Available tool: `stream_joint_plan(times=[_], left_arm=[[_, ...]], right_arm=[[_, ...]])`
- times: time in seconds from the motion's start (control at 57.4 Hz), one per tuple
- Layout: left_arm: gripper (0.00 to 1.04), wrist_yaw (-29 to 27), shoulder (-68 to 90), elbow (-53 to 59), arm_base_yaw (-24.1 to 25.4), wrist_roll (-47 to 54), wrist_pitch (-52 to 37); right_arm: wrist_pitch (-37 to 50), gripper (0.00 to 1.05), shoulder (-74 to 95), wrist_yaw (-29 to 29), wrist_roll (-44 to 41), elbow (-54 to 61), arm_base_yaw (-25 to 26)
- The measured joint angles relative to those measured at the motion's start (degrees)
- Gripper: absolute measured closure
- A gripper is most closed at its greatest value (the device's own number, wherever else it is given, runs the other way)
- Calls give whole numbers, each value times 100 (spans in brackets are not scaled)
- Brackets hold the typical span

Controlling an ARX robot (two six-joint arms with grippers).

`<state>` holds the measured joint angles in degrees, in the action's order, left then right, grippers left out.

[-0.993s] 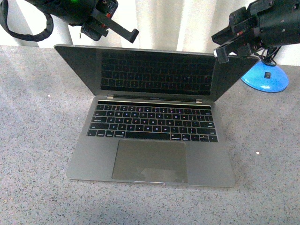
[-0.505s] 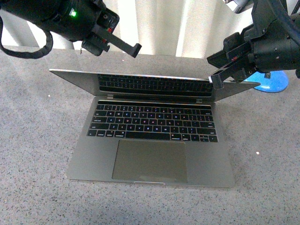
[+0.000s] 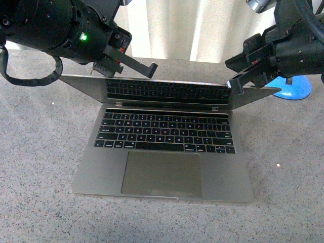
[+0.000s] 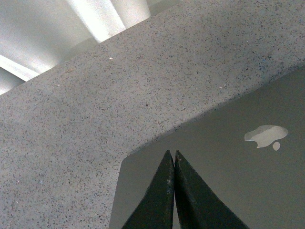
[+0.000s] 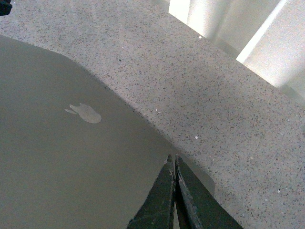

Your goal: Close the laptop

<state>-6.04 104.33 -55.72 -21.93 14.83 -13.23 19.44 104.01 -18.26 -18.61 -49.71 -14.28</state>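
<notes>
The grey laptop (image 3: 101, 172) lies in the middle of the table, keyboard facing me. Its lid (image 3: 248, 93) leans partly forward, still high above the keys, so only a thin strip of dark screen shows. My left gripper (image 3: 150, 68) is shut, its tip just above the lid's top edge, left of centre. My right gripper (image 3: 234, 85) is shut, its tip at the lid's right top corner. In the left wrist view the shut fingertips (image 4: 171, 153) sit over the lid's back (image 4: 238, 191) near a corner, beside the apple logo (image 4: 266, 136). The right wrist view shows the same: gripper (image 5: 172, 158), lid (image 5: 71, 167).
A blue round object (image 3: 293, 88) sits on the table behind the laptop's right corner, under my right arm. The speckled grey tabletop (image 3: 40, 152) runs all around the laptop. White vertical panels (image 3: 172, 30) stand behind the table.
The lid has swung down part of the way, still high above the keyboard. My left arm has come down and right towards the lid's top edge. My right gripper went down with the lid's corner.
</notes>
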Motion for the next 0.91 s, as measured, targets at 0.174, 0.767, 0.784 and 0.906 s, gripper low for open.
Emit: stream_joint_plan(times=[0.174, 0.767, 0.784, 0.906], left_arm=[[101, -2, 0, 44, 0, -61, -7], [101, -28, 0, 422, -70, -256, -155], [101, -24, 0, 431, -70, -256, -162], [101, -22, 0, 509, -70, -282, -210]], right_arm=[[-2, 104, 0, 0, 0, 9, 24], [68, 104, 2, -33, 92, 201, 96], [77, 104, 2, -33, 101, 210, 96], [184, 104, 9, -31, 216, 302, 72]])
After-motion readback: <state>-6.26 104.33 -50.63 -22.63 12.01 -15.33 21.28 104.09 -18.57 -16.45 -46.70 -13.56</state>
